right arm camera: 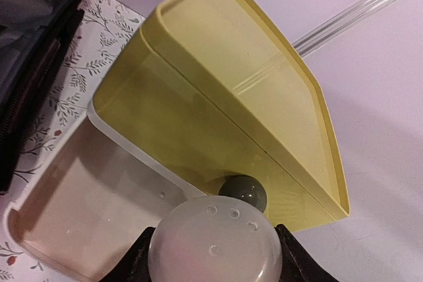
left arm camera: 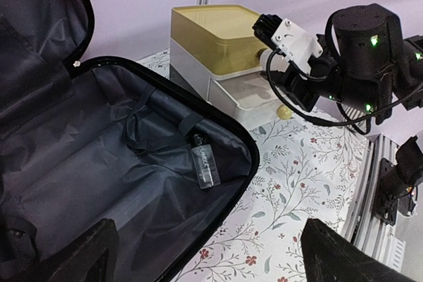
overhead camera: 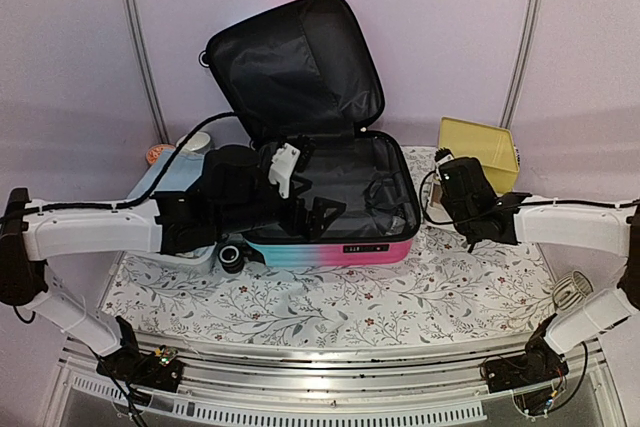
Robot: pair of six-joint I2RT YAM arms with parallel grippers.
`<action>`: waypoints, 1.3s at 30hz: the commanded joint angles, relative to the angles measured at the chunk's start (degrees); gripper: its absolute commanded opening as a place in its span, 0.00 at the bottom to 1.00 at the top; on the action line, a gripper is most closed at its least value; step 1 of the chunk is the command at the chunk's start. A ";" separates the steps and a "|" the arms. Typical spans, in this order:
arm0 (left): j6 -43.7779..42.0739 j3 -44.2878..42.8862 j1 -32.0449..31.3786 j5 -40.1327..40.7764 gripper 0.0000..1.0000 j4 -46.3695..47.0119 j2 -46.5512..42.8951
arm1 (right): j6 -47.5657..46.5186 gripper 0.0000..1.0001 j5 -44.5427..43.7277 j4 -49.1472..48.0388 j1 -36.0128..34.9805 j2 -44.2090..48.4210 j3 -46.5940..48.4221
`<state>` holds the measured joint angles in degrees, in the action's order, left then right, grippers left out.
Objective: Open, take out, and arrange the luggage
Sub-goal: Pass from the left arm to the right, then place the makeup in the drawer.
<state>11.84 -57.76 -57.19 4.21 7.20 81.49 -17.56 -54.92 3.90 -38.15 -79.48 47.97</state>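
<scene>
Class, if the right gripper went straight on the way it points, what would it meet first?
The drawer box: its open drawer and yellow body lie right ahead. The translucent round thing held in the right gripper would likely touch before the fingers. Depth is hard to judge.

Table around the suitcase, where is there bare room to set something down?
The widest free patch is the floral cloth in front of the luggage, out to the near edge. The luggage floor is mostly bare beside a small bottle. Crowded: the gap by the drawer box, where the right fingers hold a translucent dome.
</scene>
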 commanded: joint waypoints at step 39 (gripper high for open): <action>2.05 1.08 4.45 -1.24 0.98 4.00 2.10 | 39.17 0.85 46.06 18.05 26.45 19.02 0.34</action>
<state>13.67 -57.28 -53.52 4.23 10.15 85.73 19.16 -19.33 25.15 -16.43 -62.41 48.97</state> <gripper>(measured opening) 0.983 0.830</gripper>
